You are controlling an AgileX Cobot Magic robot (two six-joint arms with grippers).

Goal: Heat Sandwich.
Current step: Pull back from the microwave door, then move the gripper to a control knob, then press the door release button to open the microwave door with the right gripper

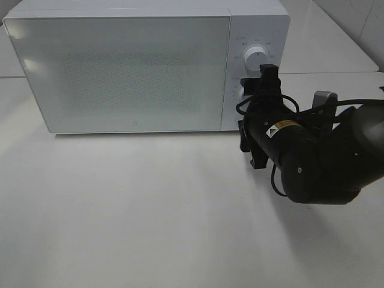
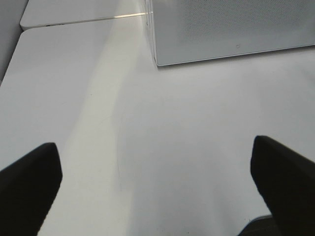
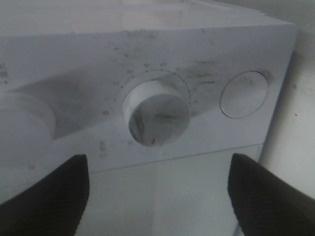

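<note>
The sandwich is hidden. The white microwave [image 1: 120, 66] has its frosted door shut. My right gripper [image 1: 246, 107] is at the microwave's control panel, rolled on its side. In the right wrist view, my right gripper [image 3: 157, 196] is open, its dark fingers [image 3: 49, 196] spread wide. They are level with the lower knob [image 3: 157, 115] but a little back from it, not touching. My left gripper [image 2: 157, 187] is open above bare table near the microwave's front left corner [image 2: 157, 61], with nothing between its fingers.
The upper knob [image 1: 257, 57] sits above the right gripper, and a round button [image 3: 243, 93] lies on the other side of the lower knob. The microwave stands at the back of the white table [image 1: 150, 210]. A seam and a second tabletop [image 2: 74, 14] lie beyond it.
</note>
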